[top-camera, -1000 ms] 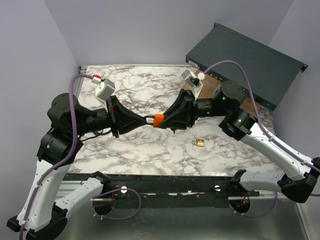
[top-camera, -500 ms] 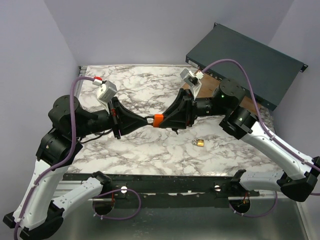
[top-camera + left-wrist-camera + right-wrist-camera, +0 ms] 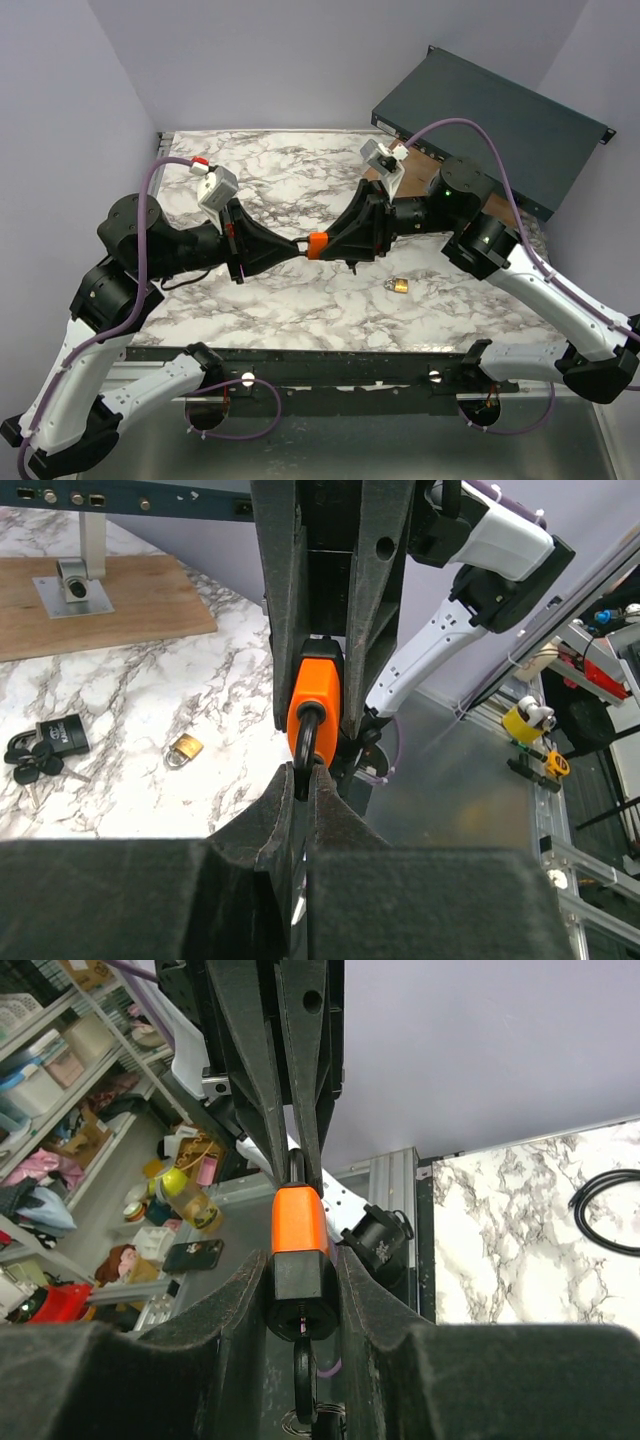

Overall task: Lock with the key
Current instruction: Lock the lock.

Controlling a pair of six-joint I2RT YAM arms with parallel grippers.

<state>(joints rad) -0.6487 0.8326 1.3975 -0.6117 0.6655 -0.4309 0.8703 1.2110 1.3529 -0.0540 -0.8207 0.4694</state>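
Above the middle of the marble desk (image 3: 290, 300), the two arms meet nose to nose with the orange padlock (image 3: 318, 244) held in the air between them. Over the last second the left arm has shifted: its forearm and wrist camera have swung a little lower and towards the centre, while the padlock has hardly moved and the right arm looks much the same. I read that as the left arm adjusting its angle on the lock, not a regrasp, so the locking step seems to be in hand but not visibly finished.

The right hand (image 3: 300, 1285) is clamped on the padlock's body, one finger on each flat side. The left hand (image 3: 303, 780) is pinched together on the black shackle (image 3: 304, 742), at the far end of its loop, away from the orange body. Both forearms lie close to level, pointing at each other.

A dark ring (image 3: 303, 1380) hangs under the body on the right wrist's side; it may belong to a key in the keyway, though the key itself is hidden. Whether the shackle is fully seated I cannot tell.

Down on the desk lie a small brass padlock (image 3: 398, 286) and a black padlock (image 3: 62, 734) with keys, both well apart from the hands.
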